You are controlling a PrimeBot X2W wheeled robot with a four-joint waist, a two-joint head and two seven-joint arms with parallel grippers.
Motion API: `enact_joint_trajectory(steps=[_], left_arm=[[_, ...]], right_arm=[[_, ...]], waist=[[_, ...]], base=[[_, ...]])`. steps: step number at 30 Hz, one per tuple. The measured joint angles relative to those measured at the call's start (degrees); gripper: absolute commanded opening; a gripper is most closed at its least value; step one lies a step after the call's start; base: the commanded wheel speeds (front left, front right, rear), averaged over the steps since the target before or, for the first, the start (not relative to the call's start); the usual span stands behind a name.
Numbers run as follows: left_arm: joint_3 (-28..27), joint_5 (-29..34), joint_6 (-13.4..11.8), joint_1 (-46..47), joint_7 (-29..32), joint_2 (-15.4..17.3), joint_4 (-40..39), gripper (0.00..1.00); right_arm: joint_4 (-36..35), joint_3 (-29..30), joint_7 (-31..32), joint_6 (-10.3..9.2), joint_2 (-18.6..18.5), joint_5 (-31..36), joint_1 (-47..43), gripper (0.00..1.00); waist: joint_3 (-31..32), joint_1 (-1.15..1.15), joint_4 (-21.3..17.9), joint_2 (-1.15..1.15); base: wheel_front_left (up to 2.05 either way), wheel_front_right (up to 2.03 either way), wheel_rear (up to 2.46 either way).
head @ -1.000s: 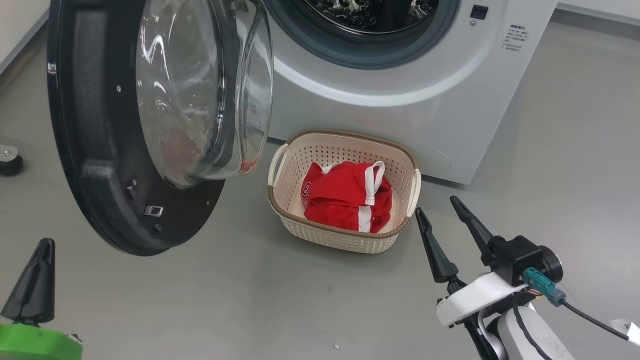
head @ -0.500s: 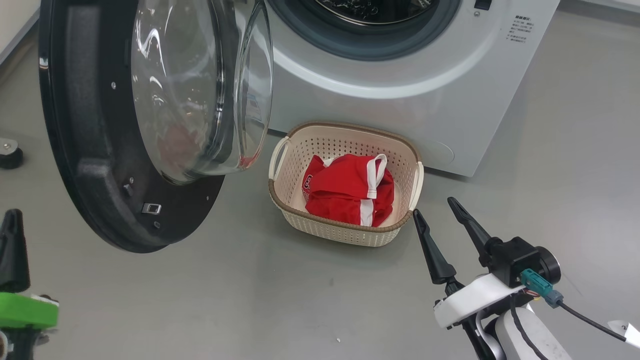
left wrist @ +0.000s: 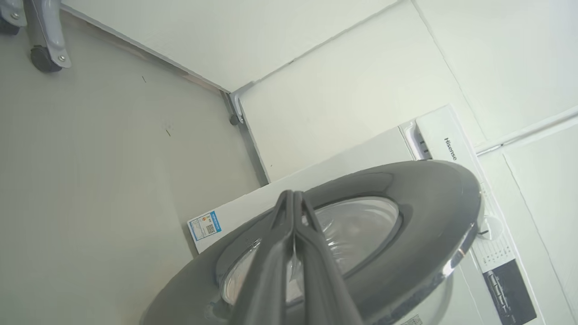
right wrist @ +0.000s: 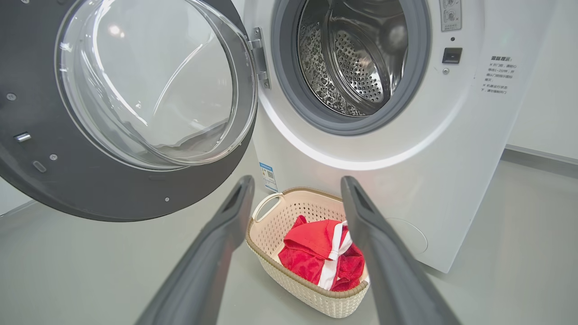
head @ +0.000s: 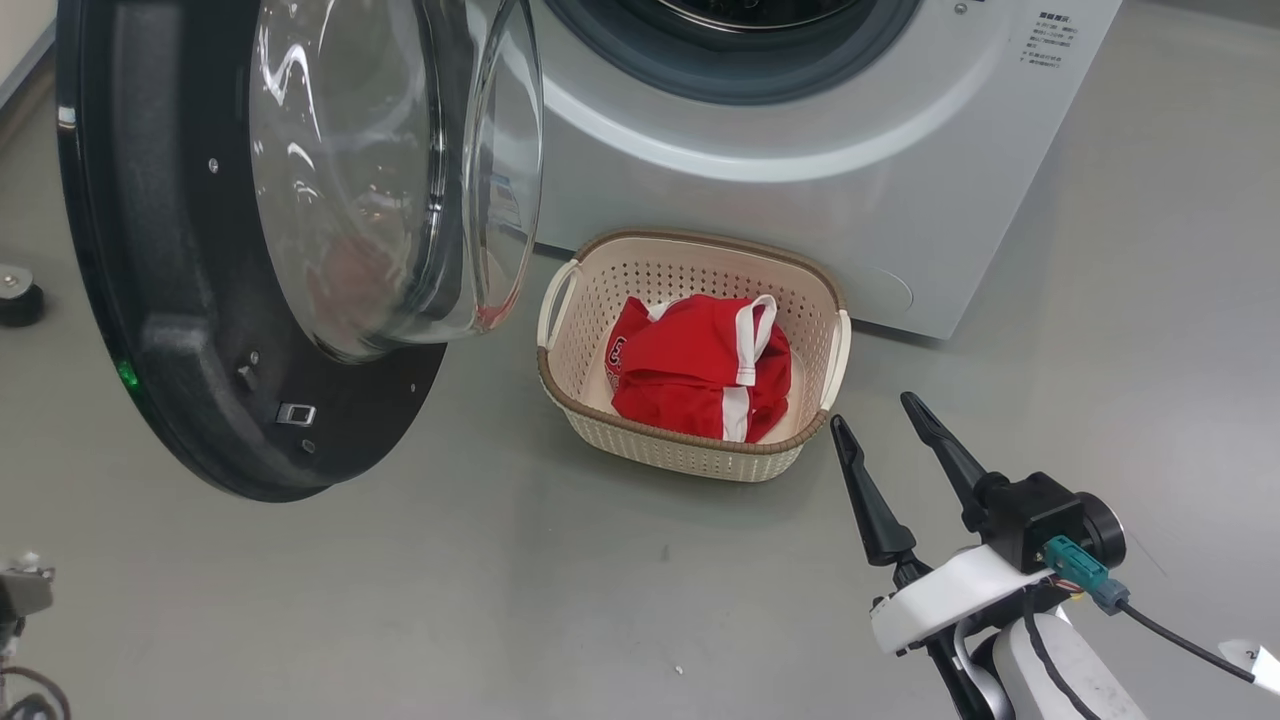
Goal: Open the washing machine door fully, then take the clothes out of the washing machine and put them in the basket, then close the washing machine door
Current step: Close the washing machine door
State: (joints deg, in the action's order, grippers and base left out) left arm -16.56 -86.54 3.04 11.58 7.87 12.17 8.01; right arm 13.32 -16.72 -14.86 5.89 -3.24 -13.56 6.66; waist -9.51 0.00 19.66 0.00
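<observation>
While the clothes (head: 700,365) lie bunched, red with white stripes, inside the basket (head: 680,455), the bundle sits below the brown rim, near centre of the head view.

Basket: on the grey floor (head: 600,600), just in front of the washing machine (head: 800,200), which fills 12 to 1 o'clock. Whether basket and machine touch: cannot tell.

Washing machine door (head: 170,300): swung wide open at 10 o'clock from the basket, inner black rim and bulging glass bowl facing the camera. The glass edge overhangs near the basket's left handle.

Right wrist view: perforated steel drum (right wrist: 356,67) at 12 o'clock inside the grey rubber ring (right wrist: 289,90). Small blue label (right wrist: 269,176) low on the machine front, just above the basket.

Right gripper (head: 871,409): at 4 o'clock from the basket, just beside its right corner, fingers spread apart, grasping nothing.

Left gripper (left wrist: 292,195): fingers pressed together, nothing between them, pointing at the door's outer face. Contact with the door: cannot tell.
</observation>
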Motion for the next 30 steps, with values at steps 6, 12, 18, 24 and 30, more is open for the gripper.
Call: enact_joint_trajectory(steps=[6,12,18,24,30], left_arm=[[-5.0,-10.8,-6.7,3.6,5.6,-0.8,1.3,0.0],[-9.0,-19.5,-10.6,6.1,9.9,-2.0,3.0,0.0],[-10.6,-23.5,-10.9,6.7,12.2,-1.7,6.5,0.0],[-6.8,-23.7,-10.8,6.6,15.1,0.6,10.2,0.0],[-4.2,-24.9,-10.8,6.5,16.9,0.9,12.4,0.0]], right_arm=[[0.0,0.0,0.0,0.0,0.0,0.0,0.1,1.0],[0.0,0.0,0.0,0.01,0.0,0.0,0.2,1.0],[0.0,0.0,0.0,0.01,0.0,0.0,0.3,1.0],[0.0,-0.1,0.0,0.01,0.0,0.1,0.9,1.0],[0.0,-0.1,0.0,0.01,0.0,0.1,1.1,1.0]], waist=[[-0.4,0.0,-0.3,0.0],[-0.8,0.0,-0.4,0.0],[-1.2,0.0,-0.6,0.0],[-1.6,0.0,-0.9,0.0],[-1.8,0.0,-1.1,0.0]], base=[[0.0,0.0,0.0],[0.0,0.0,0.0],[0.0,0.0,0.0],[0.0,0.0,0.0],[0.0,0.0,0.0]])
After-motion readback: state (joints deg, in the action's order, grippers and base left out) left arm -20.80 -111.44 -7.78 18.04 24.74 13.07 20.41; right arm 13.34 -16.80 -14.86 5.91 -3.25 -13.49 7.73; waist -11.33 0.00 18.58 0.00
